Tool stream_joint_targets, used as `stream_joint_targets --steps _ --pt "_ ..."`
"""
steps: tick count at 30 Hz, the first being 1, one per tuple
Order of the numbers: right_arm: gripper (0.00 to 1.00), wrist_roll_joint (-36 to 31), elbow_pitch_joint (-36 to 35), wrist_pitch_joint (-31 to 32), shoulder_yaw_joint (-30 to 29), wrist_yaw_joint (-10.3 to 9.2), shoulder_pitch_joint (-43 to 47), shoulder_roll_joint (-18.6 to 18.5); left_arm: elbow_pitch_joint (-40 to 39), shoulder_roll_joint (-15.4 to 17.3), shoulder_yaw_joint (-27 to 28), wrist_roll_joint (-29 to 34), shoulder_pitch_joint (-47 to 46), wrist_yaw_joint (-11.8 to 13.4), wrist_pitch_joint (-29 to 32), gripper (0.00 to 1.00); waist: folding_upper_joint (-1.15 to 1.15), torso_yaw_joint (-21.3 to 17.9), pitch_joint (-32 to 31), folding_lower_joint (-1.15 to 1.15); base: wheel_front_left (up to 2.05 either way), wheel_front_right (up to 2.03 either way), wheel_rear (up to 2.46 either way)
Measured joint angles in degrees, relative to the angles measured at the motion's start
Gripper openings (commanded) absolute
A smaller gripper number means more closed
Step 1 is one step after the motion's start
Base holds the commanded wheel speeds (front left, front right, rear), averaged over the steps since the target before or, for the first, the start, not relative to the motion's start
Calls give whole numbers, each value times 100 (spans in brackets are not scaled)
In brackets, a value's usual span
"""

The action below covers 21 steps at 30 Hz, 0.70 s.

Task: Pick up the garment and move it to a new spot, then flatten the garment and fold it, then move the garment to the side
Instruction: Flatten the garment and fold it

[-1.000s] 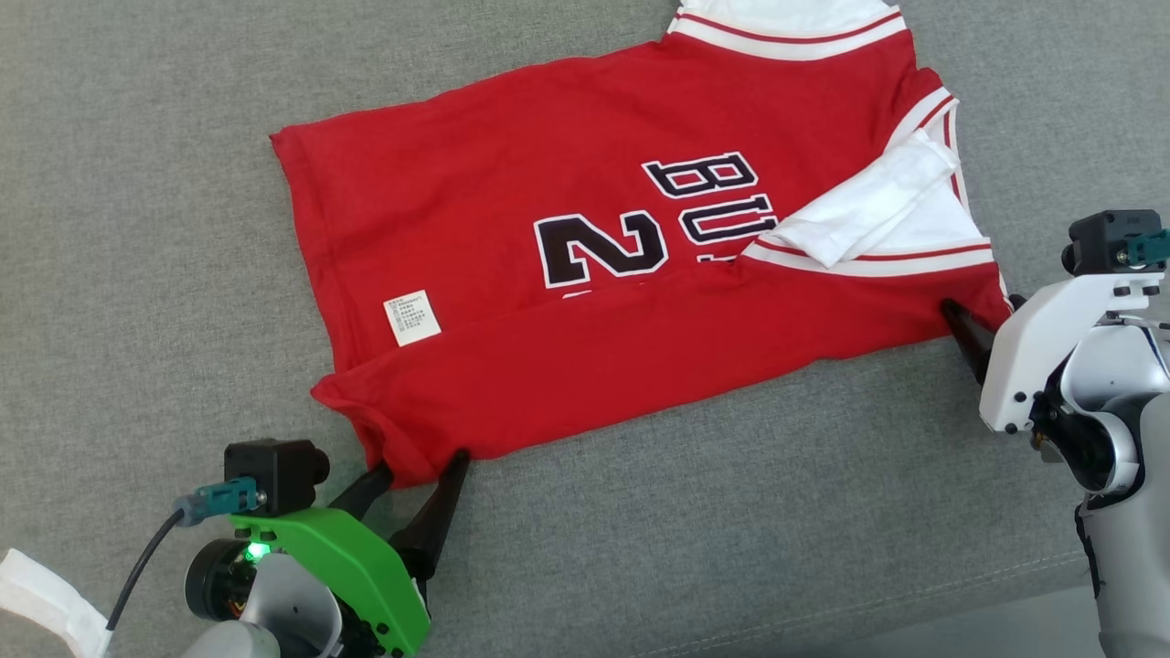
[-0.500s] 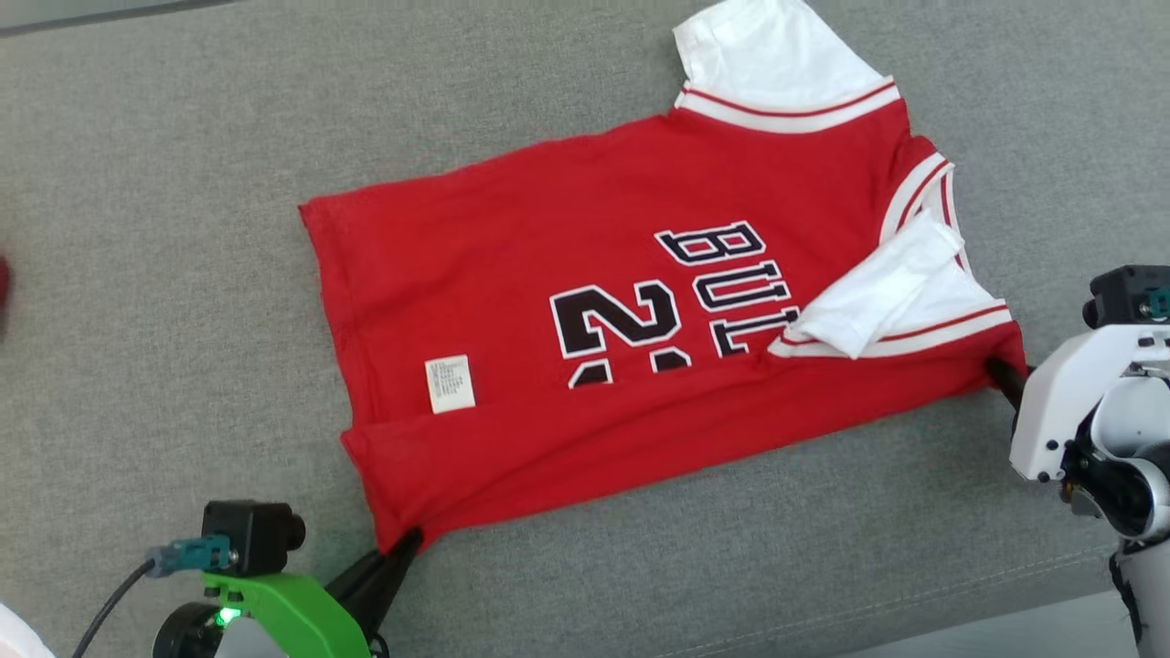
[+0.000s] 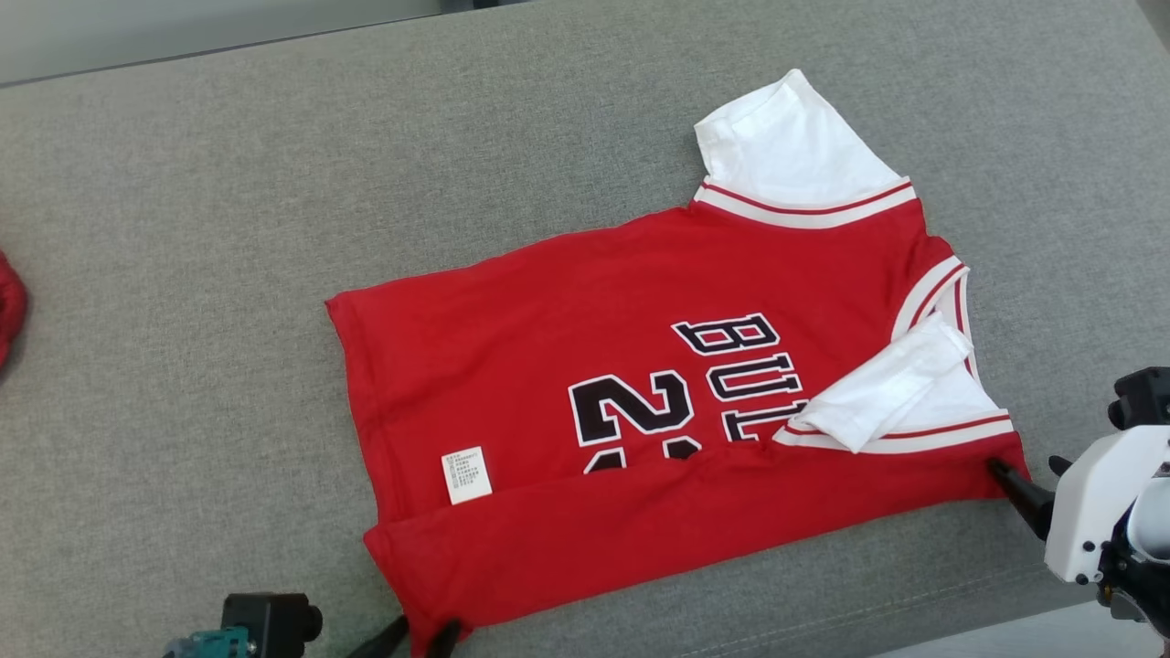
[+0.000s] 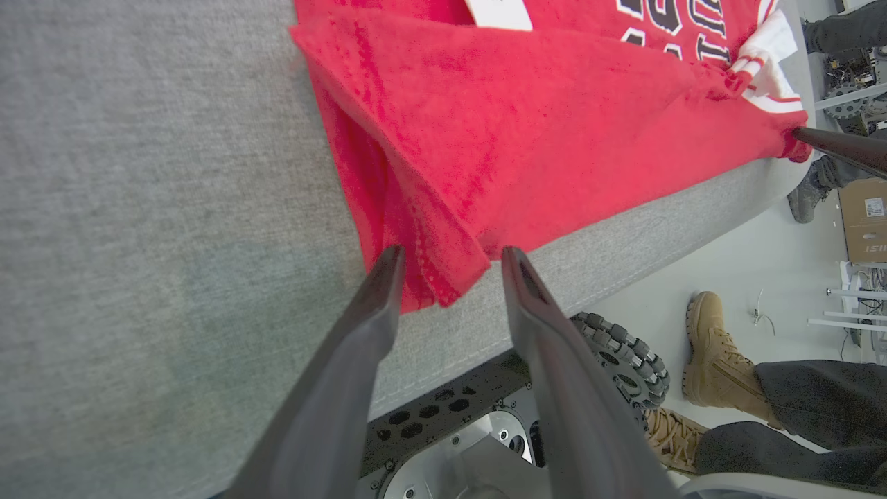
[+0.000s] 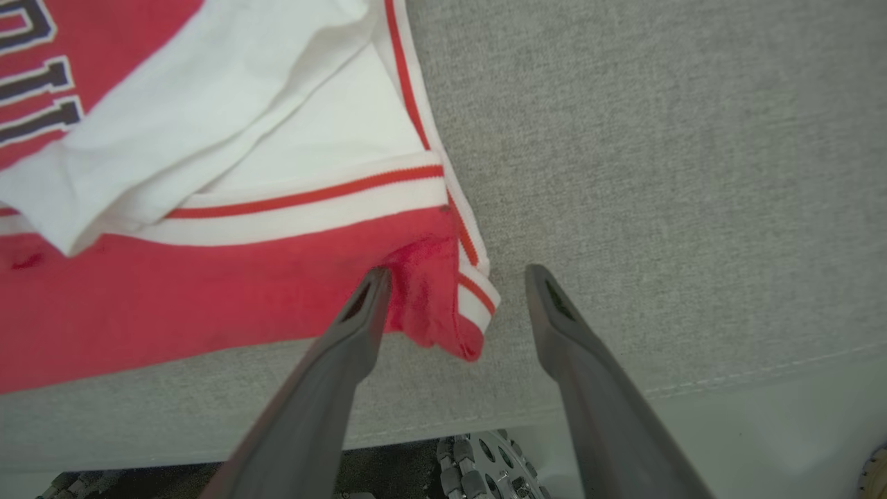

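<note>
Garment (image 3: 640, 366) lies flat on grey cushion (image 3: 228, 274) in head view, near edge folded over, so folding is in hand. Left wrist view: left gripper (image 4: 449, 260) jaws spread astride hem corner, nothing clamped. Right wrist view: right gripper (image 5: 454, 277) spread too, one finger touching the corner; next fold likely needs both pinching.

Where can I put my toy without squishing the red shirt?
Biggest bare patch: the gray cushion left of the red shirt, up to the red thing at the edge. Also the strip behind the shirt. Crowded: the near edge, where the left gripper and right gripper sit at the shirt's corners.
</note>
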Motion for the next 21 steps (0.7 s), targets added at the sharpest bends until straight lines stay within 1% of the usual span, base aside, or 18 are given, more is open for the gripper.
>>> stream_joint_targets --steps 1,3,6,9,11,12,14,15,17,19,21 --pt "100 35 -10 1 -78 -1 1 30 -3 16 26 37 0 20 -23 100 0 4 4 0 0 0 0" --pt "100 83 -170 59 -199 -1 -25 -44 -49 116 186 74 -1 124 -100 100 0 20 29 0 0 0 0" --pt "100 243 -598 205 -405 -3 -364 -199 -282 471 503 152 -47 244 -118 100 0 30 126 0 0 0 0" --pt "100 223 -943 274 -469 -2 -1233 -266 -523 699 864 130 -493 320 -12 100 0 36 307 0 0 0 0" --pt "100 54 -883 388 -350 -3 -1956 -243 -430 802 1044 170 -1139 328 176 100 0 46 483 0 0 0 0" --pt "100 -82 -798 415 -268 -4 -2269 -211 -355 790 1081 204 -1433 335 227 100 0 53 564 0 0 0 0" --pt "100 -460 -445 399 16 -3 -3144 -148 -79 710 1046 398 -2256 304 428 100 0 77 790 0 0 0 0" --pt "100 -588 -233 376 86 -3 -3502 -49 48 609 993 425 -2580 260 521 100 0 92 890 0 0 0 0" --pt "100 -944 379 214 235 -3 -4237 212 423 270 803 482 -3283 138 659 100 0 139 1133 0 0 0 0" --pt "100 -1274 976 -8 297 0 -4704 433 813 -8 623 535 -3731 23 725 100 0 197 1336 1 0 0 0" --pt "100 -1570 1618 -292 225 0 -5043 615 1204 -287 427 599 -4031 -82 758 100 0 287 1517 1 0 0 0"
